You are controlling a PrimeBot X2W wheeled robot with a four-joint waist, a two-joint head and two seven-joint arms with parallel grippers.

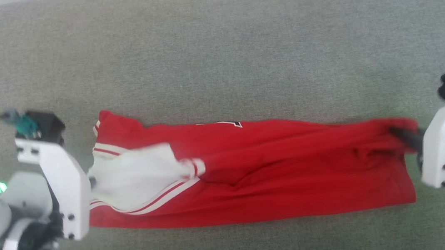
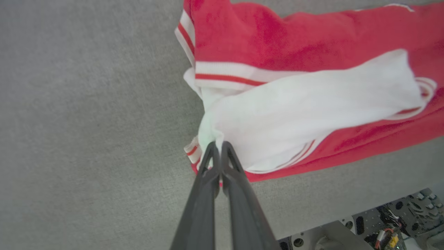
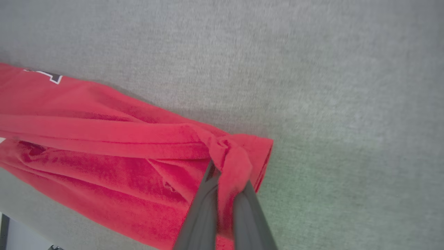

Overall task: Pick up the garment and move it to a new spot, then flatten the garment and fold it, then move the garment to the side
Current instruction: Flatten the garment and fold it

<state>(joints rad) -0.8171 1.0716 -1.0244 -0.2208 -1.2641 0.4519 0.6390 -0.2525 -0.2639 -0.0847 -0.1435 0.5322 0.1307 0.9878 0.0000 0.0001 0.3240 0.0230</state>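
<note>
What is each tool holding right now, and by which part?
The garment: left tool pinches its white sleeve, right tool its red opposite end.

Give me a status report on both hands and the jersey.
Left hand shut on garment, white sleeve end. Right hand shut on its red end. Garment stretched between them on grey surface. Nothing in the way.

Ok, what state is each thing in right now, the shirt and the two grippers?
garment, bunched into a long band, stretched between both grippers, white sleeve lying over the red.
left gripper, shut on the garment's white sleeve end.
right gripper, shut on the garment's red end.
</note>
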